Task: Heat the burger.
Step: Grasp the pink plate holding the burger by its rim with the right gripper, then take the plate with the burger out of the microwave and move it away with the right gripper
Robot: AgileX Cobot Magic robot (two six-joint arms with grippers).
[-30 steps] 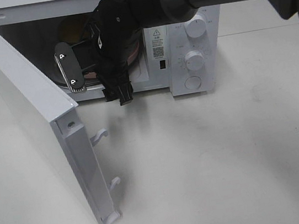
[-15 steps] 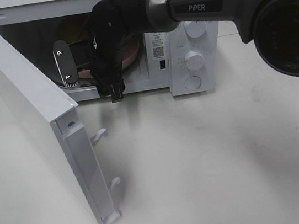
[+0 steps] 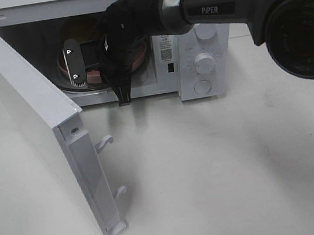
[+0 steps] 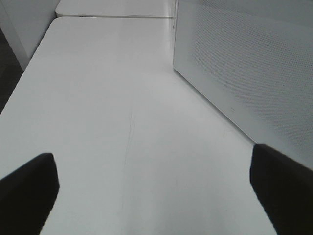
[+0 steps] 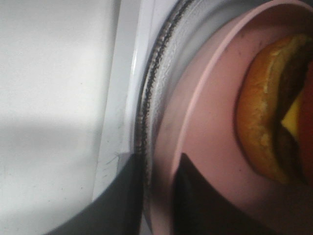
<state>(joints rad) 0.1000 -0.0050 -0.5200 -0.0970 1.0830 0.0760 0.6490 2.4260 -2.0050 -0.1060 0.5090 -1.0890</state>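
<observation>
The burger (image 5: 266,112) lies on a round pink plate (image 5: 210,122) that rests on the glass turntable (image 5: 156,83) inside the open microwave (image 3: 194,7). In the exterior high view the burger's brown bun (image 3: 77,29) shows behind my right arm, which reaches into the cavity. In the right wrist view my right gripper (image 5: 156,196) has its two dark fingers close together astride the plate's near rim, shut on it. My left gripper (image 4: 151,196) hangs open over the bare white table, with nothing between its fingers. It is out of the exterior high view.
The microwave door (image 3: 33,111) stands wide open to the left, its latch hooks (image 3: 106,141) pointing right. Two knobs (image 3: 203,62) and a round button (image 3: 202,86) are on the control panel. A perforated panel (image 4: 244,73) is beside my left gripper.
My right arm has dropped lower and shifted slightly left into the cavity. Its fingers, wide apart a second ago, have closed onto the plate's rim. The left gripper stays open.
</observation>
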